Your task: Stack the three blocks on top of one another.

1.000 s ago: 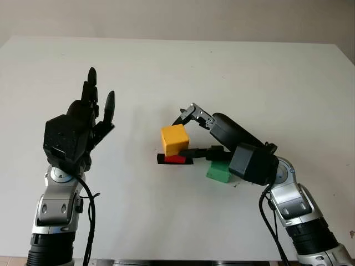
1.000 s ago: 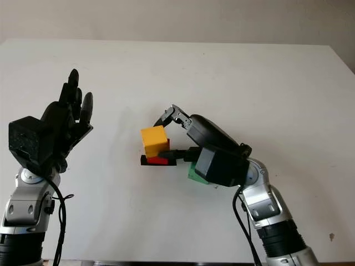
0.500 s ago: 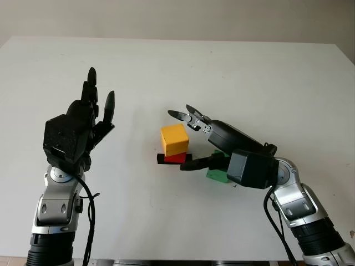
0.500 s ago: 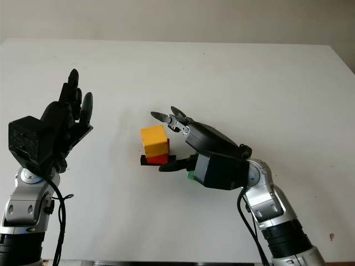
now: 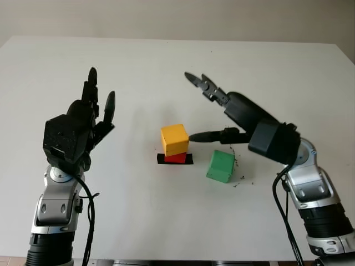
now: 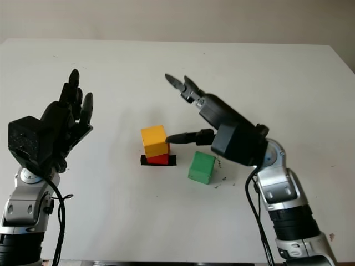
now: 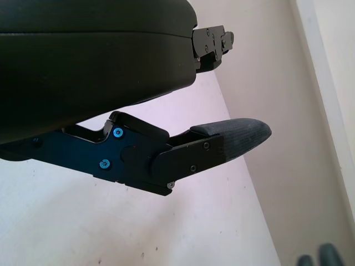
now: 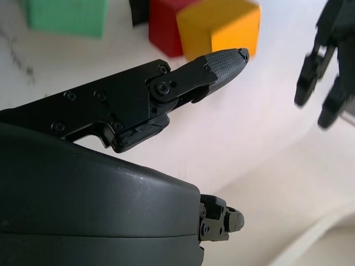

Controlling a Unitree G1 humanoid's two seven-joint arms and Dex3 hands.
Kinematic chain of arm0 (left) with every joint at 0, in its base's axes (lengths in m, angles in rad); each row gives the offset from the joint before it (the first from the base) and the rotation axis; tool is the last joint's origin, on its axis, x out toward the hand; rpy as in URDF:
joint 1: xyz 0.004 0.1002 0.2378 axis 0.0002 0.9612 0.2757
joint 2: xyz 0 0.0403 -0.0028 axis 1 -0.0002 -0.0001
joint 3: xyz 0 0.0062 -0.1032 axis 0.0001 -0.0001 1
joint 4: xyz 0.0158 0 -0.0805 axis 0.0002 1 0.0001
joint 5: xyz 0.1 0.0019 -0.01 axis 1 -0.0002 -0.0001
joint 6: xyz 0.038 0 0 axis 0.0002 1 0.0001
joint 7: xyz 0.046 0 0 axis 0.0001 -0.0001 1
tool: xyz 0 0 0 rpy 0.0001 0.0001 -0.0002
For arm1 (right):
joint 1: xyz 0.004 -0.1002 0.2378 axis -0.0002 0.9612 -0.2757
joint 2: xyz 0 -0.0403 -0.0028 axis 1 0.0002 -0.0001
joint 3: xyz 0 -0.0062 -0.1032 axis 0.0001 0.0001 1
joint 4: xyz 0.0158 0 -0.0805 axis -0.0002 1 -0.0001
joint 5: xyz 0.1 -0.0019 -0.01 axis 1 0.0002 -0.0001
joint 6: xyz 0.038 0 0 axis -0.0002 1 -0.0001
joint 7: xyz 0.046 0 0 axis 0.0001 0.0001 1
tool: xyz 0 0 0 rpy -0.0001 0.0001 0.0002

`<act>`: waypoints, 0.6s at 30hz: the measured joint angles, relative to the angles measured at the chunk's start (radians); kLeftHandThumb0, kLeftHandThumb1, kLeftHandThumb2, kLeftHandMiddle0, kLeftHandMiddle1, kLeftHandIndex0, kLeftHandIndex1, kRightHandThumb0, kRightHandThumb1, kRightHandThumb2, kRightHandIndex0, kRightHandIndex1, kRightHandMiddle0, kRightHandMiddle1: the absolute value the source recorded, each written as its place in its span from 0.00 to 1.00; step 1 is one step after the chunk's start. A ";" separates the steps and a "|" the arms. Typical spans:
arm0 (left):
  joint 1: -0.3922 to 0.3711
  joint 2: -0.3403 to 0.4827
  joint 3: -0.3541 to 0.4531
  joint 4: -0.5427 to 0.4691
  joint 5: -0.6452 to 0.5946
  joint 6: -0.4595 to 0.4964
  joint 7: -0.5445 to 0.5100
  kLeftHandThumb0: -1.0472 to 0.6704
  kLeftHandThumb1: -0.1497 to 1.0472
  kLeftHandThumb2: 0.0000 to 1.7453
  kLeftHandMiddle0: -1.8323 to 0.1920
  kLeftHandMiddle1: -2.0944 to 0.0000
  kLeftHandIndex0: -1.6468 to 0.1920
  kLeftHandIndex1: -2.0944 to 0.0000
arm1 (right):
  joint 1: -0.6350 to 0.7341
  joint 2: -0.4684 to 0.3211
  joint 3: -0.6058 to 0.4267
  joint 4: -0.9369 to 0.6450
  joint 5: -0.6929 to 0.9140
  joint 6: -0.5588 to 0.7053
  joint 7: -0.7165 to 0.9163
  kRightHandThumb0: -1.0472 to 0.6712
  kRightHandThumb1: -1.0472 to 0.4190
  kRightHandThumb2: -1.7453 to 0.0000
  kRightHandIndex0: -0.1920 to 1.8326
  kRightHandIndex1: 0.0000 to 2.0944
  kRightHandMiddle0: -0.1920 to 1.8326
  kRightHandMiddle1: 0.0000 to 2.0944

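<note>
Yellow block point(image 5: 175, 139) now on red block point(image 5: 176, 158), released; right hand point(image 5: 208, 113) lifted away, open, above stack. Green block point(image 5: 221, 165) beside on surface point(image 5: 166, 221), next up. Left hand point(image 5: 77, 130) open, raised left.

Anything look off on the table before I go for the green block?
The yellow block sits twisted and overhanging on the red block, not square. Dark specks lie scattered by the green block. The right robot hand is open above.
</note>
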 measured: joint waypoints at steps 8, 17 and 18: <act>0.000 0.000 0.005 0.001 -0.002 0.005 0.011 0.20 1.00 0.39 0.98 0.97 0.98 0.97 | -0.134 -0.162 -0.086 0.102 0.073 -0.124 0.110 0.23 0.12 0.98 0.16 0.07 0.25 0.12; -0.001 0.000 0.005 0.006 -0.001 0.006 0.015 0.20 1.00 0.39 0.97 0.97 0.97 0.97 | -0.191 -0.314 -0.080 0.243 0.014 -0.361 0.192 0.28 0.16 0.97 0.39 0.09 0.37 0.11; -0.001 0.000 0.004 0.007 -0.001 0.006 0.015 0.20 1.00 0.39 0.97 0.97 0.97 0.97 | -0.191 -0.323 -0.078 0.243 0.005 -0.380 0.192 0.28 0.16 0.97 0.40 0.09 0.38 0.10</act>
